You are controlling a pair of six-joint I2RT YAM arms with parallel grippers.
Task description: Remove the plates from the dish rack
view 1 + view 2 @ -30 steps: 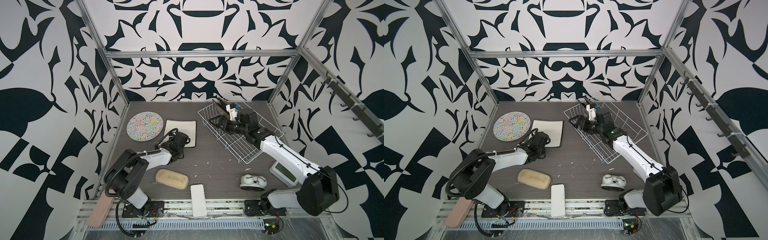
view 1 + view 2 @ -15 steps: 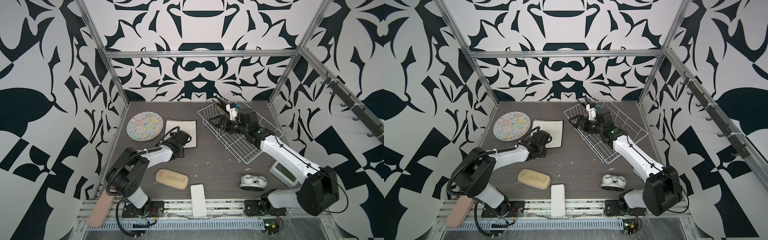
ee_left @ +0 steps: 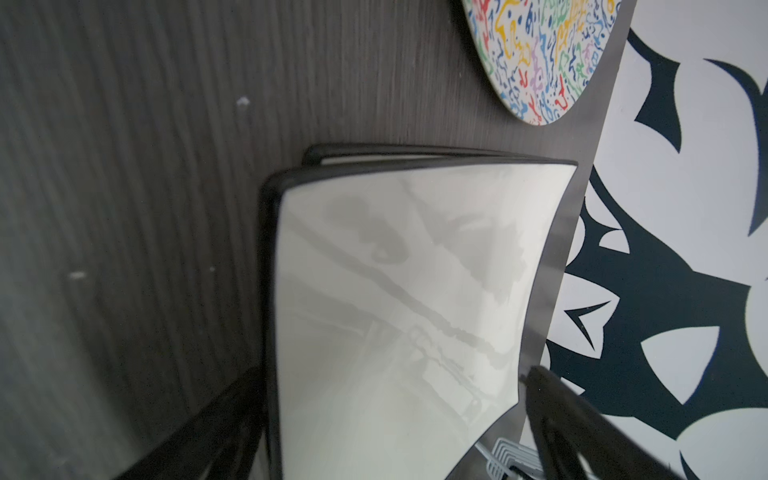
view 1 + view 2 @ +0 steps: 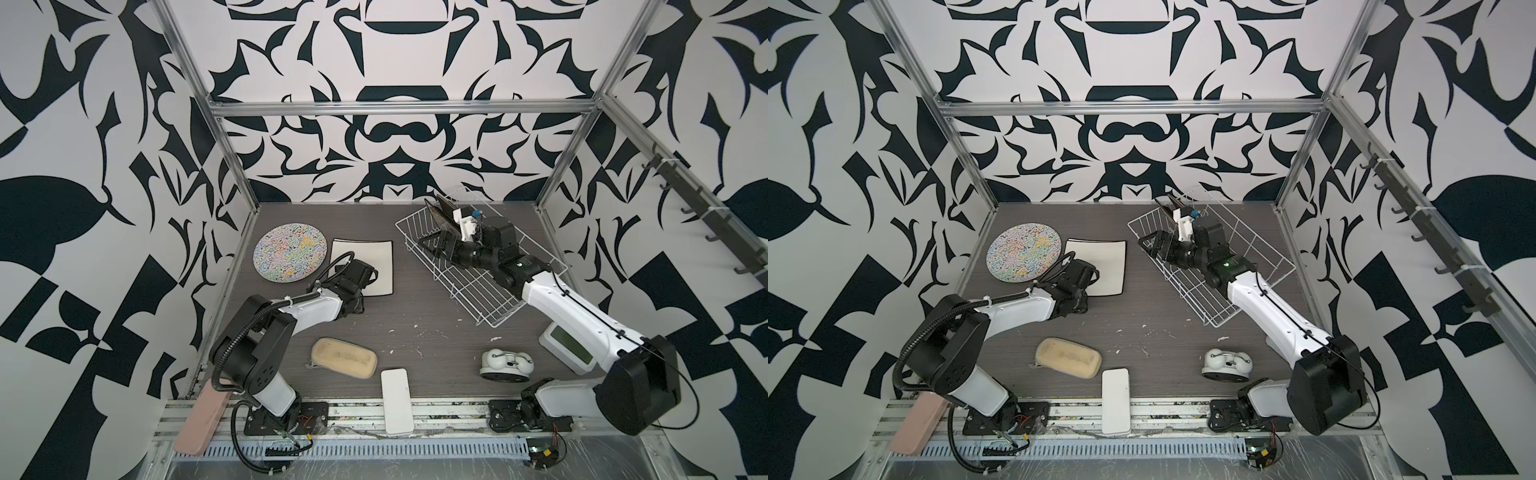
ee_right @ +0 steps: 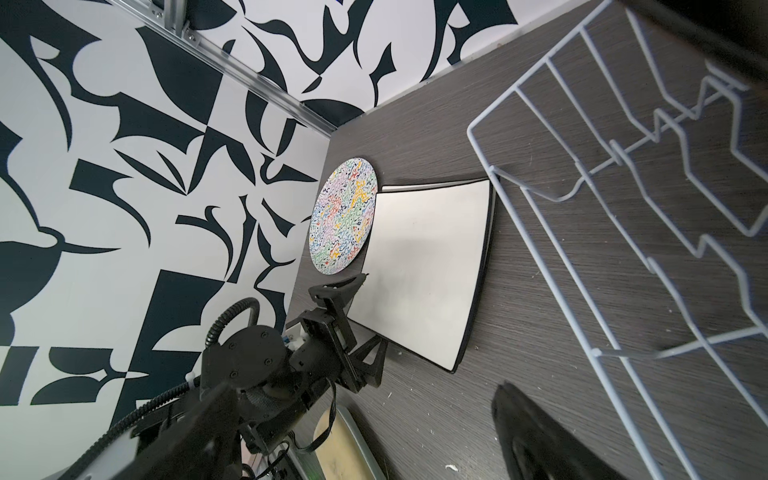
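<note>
On your left, the round plate (image 4: 289,252) lies flat on the table (image 4: 415,332). Just beside it, two square plates (image 4: 374,255) lie stacked, white side up. Your left gripper (image 5: 372,311) is spread wide at their near edge, and the top plate's end sits between its fingers (image 5: 353,286). On the right stands the rack (image 4: 469,286). Your right gripper (image 4: 432,245) is at its left end, spread wide and holding nothing. Some dark plates (image 4: 439,210) stand at the rack's far end.

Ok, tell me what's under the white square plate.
Under the white square plate lies a second square plate: only its dark rim and a white strip show along one edge. Its face is covered.
</note>
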